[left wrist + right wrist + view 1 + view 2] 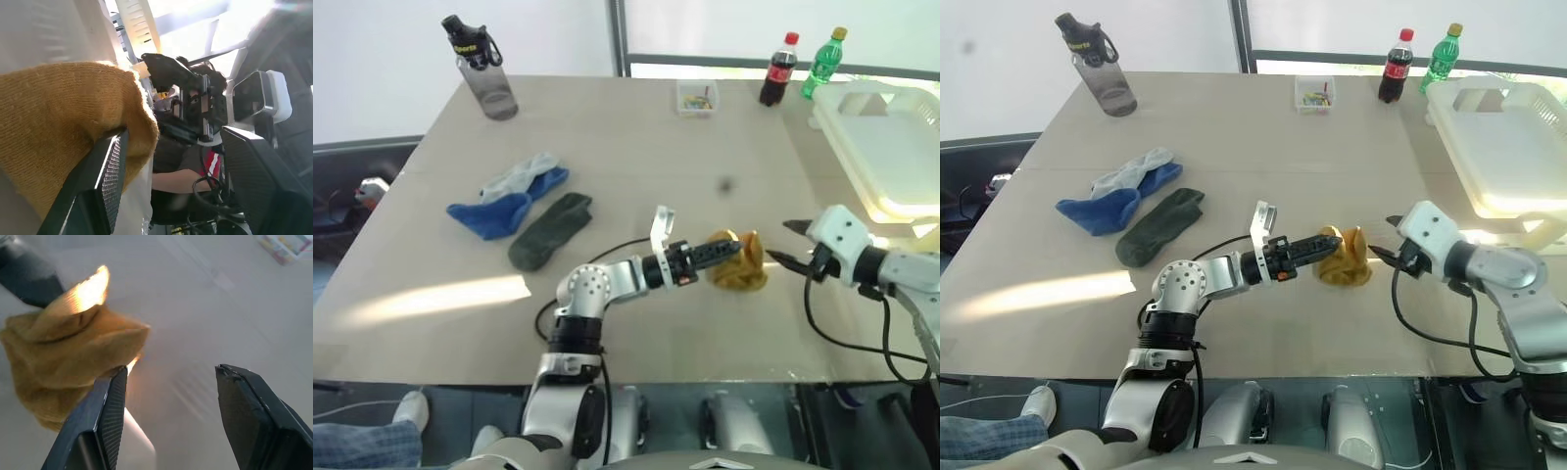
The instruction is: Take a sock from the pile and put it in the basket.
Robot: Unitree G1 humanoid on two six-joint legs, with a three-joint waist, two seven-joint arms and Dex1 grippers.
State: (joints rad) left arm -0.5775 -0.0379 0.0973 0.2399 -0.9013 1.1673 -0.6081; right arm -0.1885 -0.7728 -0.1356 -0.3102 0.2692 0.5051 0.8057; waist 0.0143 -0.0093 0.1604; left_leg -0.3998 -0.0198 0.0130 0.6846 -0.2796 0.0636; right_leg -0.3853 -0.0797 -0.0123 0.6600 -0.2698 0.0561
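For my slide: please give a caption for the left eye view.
Left fingers at a yellow sock; right fingers open beside it, basket beyond.

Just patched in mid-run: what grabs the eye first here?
The yellow sock at the table's near middle, with the left gripper at it and the right gripper open just beside. Further left lie the blue, grey and green socks; the white basket waits far right.

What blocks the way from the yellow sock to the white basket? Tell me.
Only the right gripper, jaws open, hangs right beside the yellow sock on the side toward the basket. Nothing visible lies on the table between sock and basket.
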